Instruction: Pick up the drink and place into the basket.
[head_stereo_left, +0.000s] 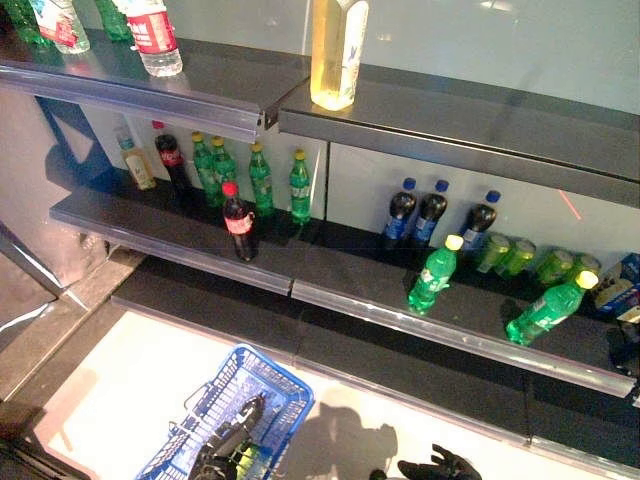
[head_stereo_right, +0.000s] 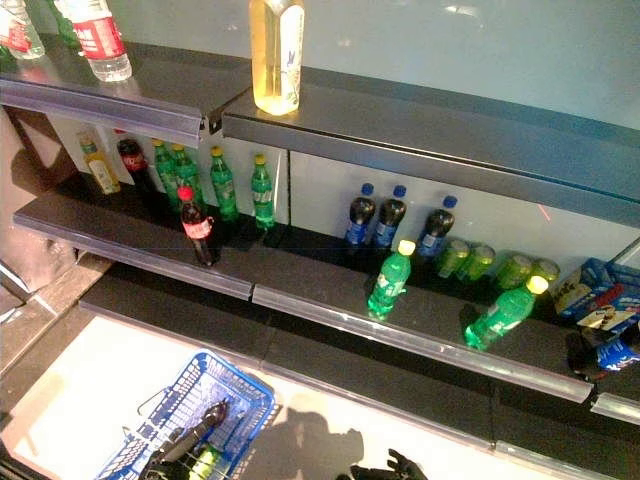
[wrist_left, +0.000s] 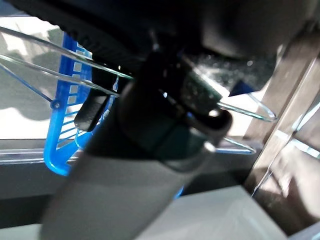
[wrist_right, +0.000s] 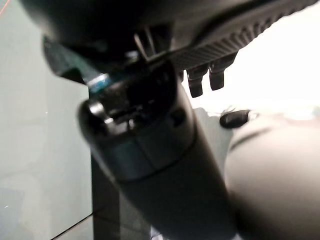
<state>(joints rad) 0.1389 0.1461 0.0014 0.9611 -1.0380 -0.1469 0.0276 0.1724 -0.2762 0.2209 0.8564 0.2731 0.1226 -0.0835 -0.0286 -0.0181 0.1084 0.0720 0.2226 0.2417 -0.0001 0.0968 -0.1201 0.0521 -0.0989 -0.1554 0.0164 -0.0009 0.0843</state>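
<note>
My left hand (head_stereo_left: 222, 448) is shut on the thin wire handles (wrist_left: 243, 108) of the blue basket (head_stereo_left: 262, 385), which hangs low at the left in front of the shelves. A green drink (head_stereo_right: 205, 463) lies inside the basket under the hand. My right hand (head_stereo_left: 438, 467) is low at the bottom middle, open and empty, well below the shelves. On the middle shelf two green bottles with yellow caps (head_stereo_left: 434, 273) (head_stereo_left: 548, 307) lean near the front edge. A cola bottle with a red cap (head_stereo_left: 238, 222) stands at the front left.
Behind stand green bottles (head_stereo_left: 260, 180), dark bottles with blue caps (head_stereo_left: 430, 215) and green cans (head_stereo_left: 520, 258). The top shelf (head_stereo_left: 420, 115) holds a tall yellow drink (head_stereo_left: 335, 50) and water bottles (head_stereo_left: 153, 35). Blue boxes (head_stereo_right: 600, 300) lie at the far right.
</note>
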